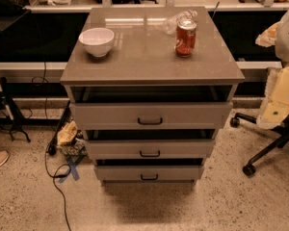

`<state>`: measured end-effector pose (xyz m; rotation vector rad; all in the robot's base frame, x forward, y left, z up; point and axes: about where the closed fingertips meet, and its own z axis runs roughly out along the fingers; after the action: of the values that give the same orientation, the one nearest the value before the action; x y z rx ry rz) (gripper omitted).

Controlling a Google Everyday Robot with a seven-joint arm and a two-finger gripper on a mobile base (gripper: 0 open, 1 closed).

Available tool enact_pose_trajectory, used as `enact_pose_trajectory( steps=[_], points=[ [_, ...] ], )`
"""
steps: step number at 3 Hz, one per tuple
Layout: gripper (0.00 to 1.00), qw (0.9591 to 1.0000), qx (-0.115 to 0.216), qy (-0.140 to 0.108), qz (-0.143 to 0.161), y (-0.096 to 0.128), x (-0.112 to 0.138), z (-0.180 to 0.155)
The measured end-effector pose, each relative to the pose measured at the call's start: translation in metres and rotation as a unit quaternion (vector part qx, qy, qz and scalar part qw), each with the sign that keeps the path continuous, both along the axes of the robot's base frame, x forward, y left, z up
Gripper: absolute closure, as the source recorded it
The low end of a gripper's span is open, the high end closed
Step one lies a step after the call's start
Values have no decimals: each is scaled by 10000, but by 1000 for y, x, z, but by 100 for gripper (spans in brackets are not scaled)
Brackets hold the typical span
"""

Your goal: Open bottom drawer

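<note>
Cabinet (151,66): grey-beige unit standing on a speckled floor (241,201), with three flat drawer fronts stacked under its top. The bottom drawer (173,172) is the lowest and narrowest-looking front, sitting just above the floor, and a small black bar handle (149,177) is centred on it. A dark gap runs above this front, as it does above the other two; whether the drawer is pulled out at all cannot be told from this angle. The middle drawer (178,148) and the top drawer (192,114), the widest, sit directly above it, each with its own black handle. On the cabinet top a white bowl (97,41) stands upright at the left. A red can (185,37) stands upright at the right, and just behind it a clear plastic bottle (179,19) lies on its side. The gripper (270,115) hangs at the right edge of the view, cream-coloured, level with the top drawer and well apart from the cabinet and from the bottom drawer's handle; whether it is spread or closed cannot be told. The wheeled base of an office chair (265,150) shows below the gripper. Left of the cabinet, black cables (55,177) trail over the floor beside a blue tape cross (72,170).
</note>
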<state>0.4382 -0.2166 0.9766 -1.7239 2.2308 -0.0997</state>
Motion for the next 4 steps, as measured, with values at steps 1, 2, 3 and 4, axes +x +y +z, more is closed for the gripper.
enact_pose_trajectory(
  steps=[1,2,3,4],
  points=[
    [0,10000,1,0,1,0,0,0],
    [0,9994,259,144,154,-6,3,-20],
    [0,9955,750,425,387,-22,10,-72],
    [0,9833,1467,851,660,-37,11,-128]
  ],
)
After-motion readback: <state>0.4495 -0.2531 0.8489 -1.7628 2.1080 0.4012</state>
